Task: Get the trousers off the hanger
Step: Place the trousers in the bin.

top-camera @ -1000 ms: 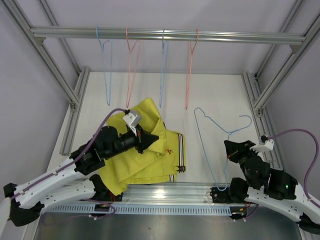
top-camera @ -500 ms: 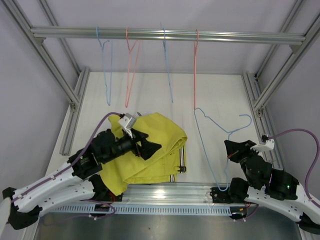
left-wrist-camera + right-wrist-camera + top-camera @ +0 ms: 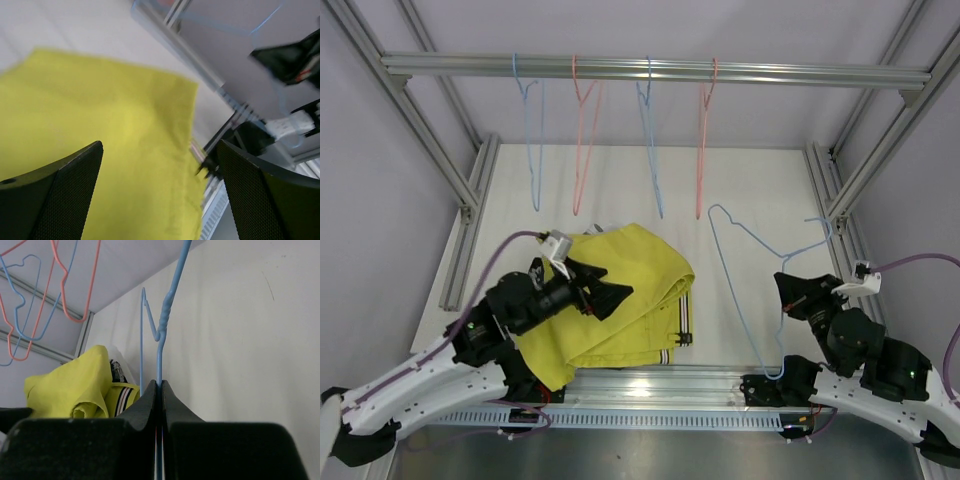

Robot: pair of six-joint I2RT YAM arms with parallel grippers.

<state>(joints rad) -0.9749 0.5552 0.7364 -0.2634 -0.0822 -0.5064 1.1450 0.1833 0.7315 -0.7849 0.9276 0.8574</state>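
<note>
The mustard yellow trousers (image 3: 642, 272) with a striped waistband (image 3: 681, 318) lie crumpled on the table near its front edge. My left gripper (image 3: 612, 289) hovers well above them, open, with nothing between its fingers. In the left wrist view the yellow cloth (image 3: 115, 130) lies below the wide-apart fingers (image 3: 60, 195). My right gripper (image 3: 783, 286) is shut on the wire just below the neck of a bare light-blue wire hanger (image 3: 740, 308), held off to the right of the trousers. In the right wrist view the gripper (image 3: 160, 386) pinches the hanger wire (image 3: 167, 310), with the trousers (image 3: 70, 385) beyond.
Several empty wire hangers hang from the rail (image 3: 770, 72) at the back: blue (image 3: 533, 150), pink (image 3: 582, 140), blue (image 3: 650, 150), pink (image 3: 701, 140). Aluminium frame posts (image 3: 470, 200) stand on both sides, and a metal rail (image 3: 650, 400) runs along the near edge.
My left gripper opened and let go of the yellow trousers, which folded down onto the table; the arm drew back left. The right gripper rose slightly with the hanger.
</note>
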